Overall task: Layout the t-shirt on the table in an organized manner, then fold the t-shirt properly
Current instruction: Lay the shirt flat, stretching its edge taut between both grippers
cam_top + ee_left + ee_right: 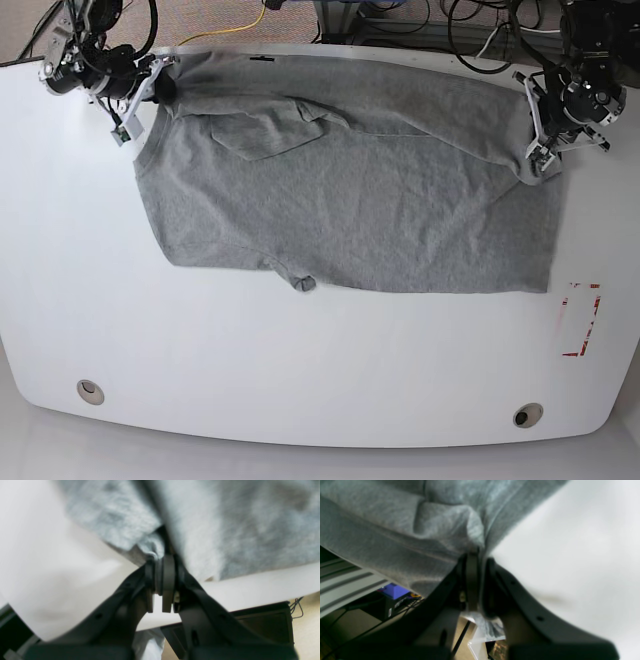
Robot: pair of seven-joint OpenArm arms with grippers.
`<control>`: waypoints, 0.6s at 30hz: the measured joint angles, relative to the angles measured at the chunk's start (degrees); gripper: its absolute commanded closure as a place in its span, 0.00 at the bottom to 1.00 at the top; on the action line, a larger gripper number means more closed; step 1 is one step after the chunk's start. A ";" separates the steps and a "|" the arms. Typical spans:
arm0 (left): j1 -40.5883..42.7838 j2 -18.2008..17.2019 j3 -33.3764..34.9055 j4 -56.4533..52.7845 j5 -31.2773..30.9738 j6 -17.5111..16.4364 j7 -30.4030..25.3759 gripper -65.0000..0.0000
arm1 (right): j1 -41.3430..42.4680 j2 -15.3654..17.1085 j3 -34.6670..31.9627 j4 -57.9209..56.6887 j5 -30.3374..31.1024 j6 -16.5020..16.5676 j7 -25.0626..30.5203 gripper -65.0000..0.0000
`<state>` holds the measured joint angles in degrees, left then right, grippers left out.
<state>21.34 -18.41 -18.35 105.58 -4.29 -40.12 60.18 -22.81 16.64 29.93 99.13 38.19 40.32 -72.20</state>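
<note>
The heather-grey t-shirt [350,200] lies spread across the far half of the white table [300,350], plain side up, with a fold of cloth near its far left. No lettering shows. My left gripper [532,152] is at the shirt's right far corner, shut on a pinch of its edge; in the left wrist view its jaws [162,562] clamp grey cloth [225,530]. My right gripper [163,88] is at the left far corner, shut on the shirt's edge; the right wrist view shows it [476,555] gripping bunched cloth [420,517].
A red tape rectangle [580,320] marks the table near the right edge. Two round grommet holes sit near the front edge, one at the left [90,390] and one at the right [526,414]. Cables lie behind the table's far edge [400,20].
</note>
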 measured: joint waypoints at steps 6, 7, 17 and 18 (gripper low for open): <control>0.63 -0.02 0.50 0.00 0.28 0.04 -0.07 1.00 | 0.61 1.07 -0.42 -1.11 -0.57 0.00 0.85 0.94; 0.76 0.02 0.50 0.02 0.24 0.04 -0.07 1.00 | 0.66 1.14 -0.42 -1.38 -0.42 0.00 1.18 0.94; 2.99 0.44 0.35 0.02 0.02 0.09 -0.20 1.00 | 1.73 2.36 -0.57 -2.19 -0.85 -0.02 1.25 0.94; 3.32 0.46 0.31 0.02 0.02 0.09 -0.17 1.00 | 1.75 2.40 -0.57 -2.19 -0.87 -0.02 1.25 0.94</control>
<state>24.67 -17.96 -18.04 105.60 -4.27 -40.03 60.01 -21.06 19.05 29.36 96.95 37.32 40.29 -70.96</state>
